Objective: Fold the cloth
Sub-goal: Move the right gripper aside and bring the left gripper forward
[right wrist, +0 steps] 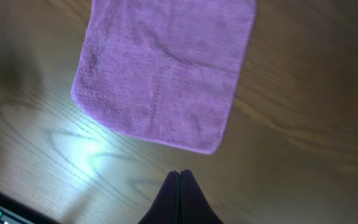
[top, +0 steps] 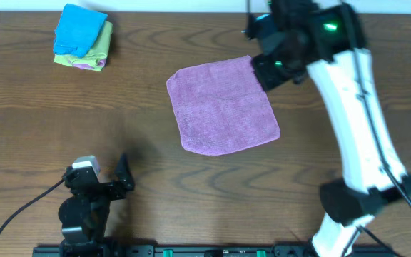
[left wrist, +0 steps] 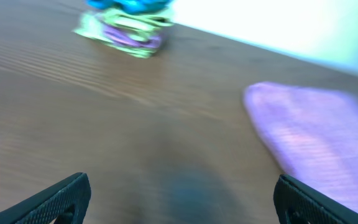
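A purple cloth (top: 223, 107) lies flat and unfolded on the wooden table, near the middle. It also shows in the right wrist view (right wrist: 166, 68) and at the right of the left wrist view (left wrist: 316, 137). My right gripper (top: 266, 71) hovers over the cloth's far right corner; its fingers (right wrist: 179, 177) are pressed together with nothing between them, above bare table just off the cloth's edge. My left gripper (top: 123, 175) sits low at the front left, far from the cloth, with its fingers (left wrist: 179, 202) wide apart and empty.
A stack of folded cloths, blue on top over green and pink (top: 83, 37), sits at the back left; it also shows in the left wrist view (left wrist: 126, 25). The right arm's white link (top: 362, 128) crosses the right side of the table.
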Available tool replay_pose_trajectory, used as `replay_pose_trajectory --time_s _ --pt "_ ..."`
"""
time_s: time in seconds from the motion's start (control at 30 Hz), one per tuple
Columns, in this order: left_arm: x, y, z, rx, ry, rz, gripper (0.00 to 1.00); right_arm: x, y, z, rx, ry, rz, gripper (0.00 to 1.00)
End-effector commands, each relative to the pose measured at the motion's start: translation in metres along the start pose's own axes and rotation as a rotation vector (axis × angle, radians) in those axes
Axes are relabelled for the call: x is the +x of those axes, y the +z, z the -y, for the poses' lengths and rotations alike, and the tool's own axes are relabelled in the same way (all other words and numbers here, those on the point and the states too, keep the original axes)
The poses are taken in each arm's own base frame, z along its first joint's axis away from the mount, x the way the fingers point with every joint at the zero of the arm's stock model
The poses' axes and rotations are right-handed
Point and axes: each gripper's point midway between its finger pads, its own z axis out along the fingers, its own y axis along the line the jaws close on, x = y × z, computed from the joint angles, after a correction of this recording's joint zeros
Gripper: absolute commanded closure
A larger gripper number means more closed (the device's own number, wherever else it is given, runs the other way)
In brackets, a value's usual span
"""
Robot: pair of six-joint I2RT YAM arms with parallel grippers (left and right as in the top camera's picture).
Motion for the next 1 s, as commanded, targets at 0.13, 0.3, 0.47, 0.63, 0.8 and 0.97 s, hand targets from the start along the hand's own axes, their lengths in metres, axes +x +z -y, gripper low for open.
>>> replay_pose_trajectory --time_s 0.13,0.3,0.47,0.63,0.8,0.97 --pt "0.018 -0.004 0.038 0.218 -0.226 -0.11 0.05 0.034 -0.024 0.019 0.004 0.073 -0.026 0.98" --pt "0.017 -0.004 0.039 0.218 -0.279 -0.113 0.05 0.071 -0.012 0.015 -0.015 0.089 -0.126 0.79" --pt "0.002 -0.003 0.036 0.207 -0.265 -0.048 0.05 0.098 0.007 0.0 -0.096 0.109 -0.21 0.58" --pt "0.001 -0.007 0.053 0.302 -0.255 -0.062 0.05 0.113 -0.001 -0.004 -0.097 0.083 -0.192 0.52" --pt "0.019 -0.006 0.061 0.357 -0.283 -0.147 0.05 0.122 -0.036 -0.004 -0.064 0.012 -0.054 0.5" --pt "0.037 0.006 0.055 0.317 -0.338 -0.246 0.05 0.134 -0.044 -0.006 -0.059 0.021 0.09 0.36"
